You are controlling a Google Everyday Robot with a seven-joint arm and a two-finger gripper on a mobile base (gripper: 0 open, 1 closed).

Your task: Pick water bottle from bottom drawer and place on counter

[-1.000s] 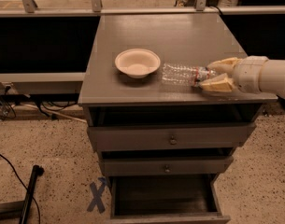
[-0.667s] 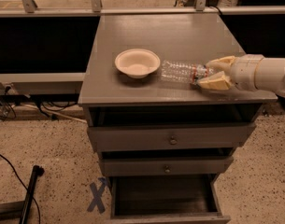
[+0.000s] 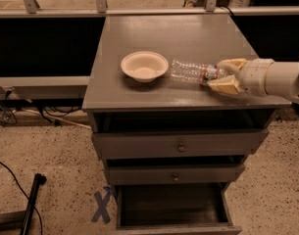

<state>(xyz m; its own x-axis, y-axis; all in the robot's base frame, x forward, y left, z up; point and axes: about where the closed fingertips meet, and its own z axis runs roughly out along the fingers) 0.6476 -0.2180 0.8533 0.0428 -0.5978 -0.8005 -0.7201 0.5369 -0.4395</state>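
Water bottle (image 3: pixel 190 71) lying flat on the counter (image 3: pixel 154 28) beside the bowl (image 3: pixel 144 65), my claw (image 3: pixel 219 75) at its neck near the right edge, grip I can't tell, bottom drawer (image 3: pixel 173 207) open, bare counter behind.

- gripper (image 3: pixel 221 75): one, yellowish-tan. It sits low over the counter (image 3: pixel 178 35), near the right edge and closer to the front edge than to the back. Its tip faces left, toward the counter's middle.
- wrist (image 3: pixel 257 76): short white cylinder joined directly behind the gripper. It lies roughly level above the counter's front-right corner area.
- forearm (image 3: pixel 286 78): white tube, slightly wider than the wrist, running rightward from it about parallel to the front edge. It crosses the counter's right edge and is cut off by the right side of the view.
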